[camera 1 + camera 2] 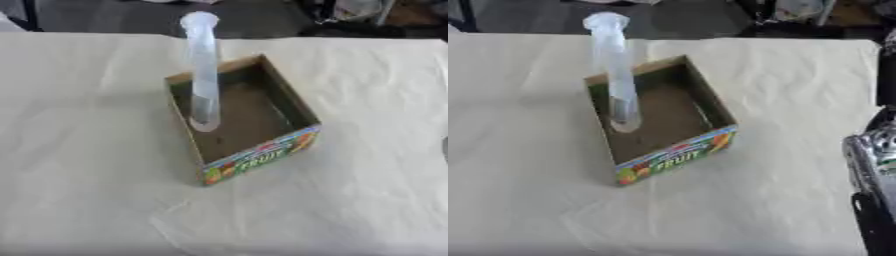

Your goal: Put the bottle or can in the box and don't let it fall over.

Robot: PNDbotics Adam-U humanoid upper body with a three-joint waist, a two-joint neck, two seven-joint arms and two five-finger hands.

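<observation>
A tall clear plastic bottle (203, 70) with a pale cap stands upright inside the open cardboard box (296, 112), close to its left wall. The box has dark green inner walls and a colourful fruit print on its front face (677, 159). It sits in the middle of the table. Nothing touches the bottle. My right hand (885, 80) shows only as a black shape above a silver joint, cut by the right edge of the right eye view and well clear of the box. My left hand shows in no view.
A cream cloth (87, 165) with creases covers the table. Beyond the table's far edge (105, 34) lies dark floor with dark furniture legs at the upper right. There is open cloth on every side of the box.
</observation>
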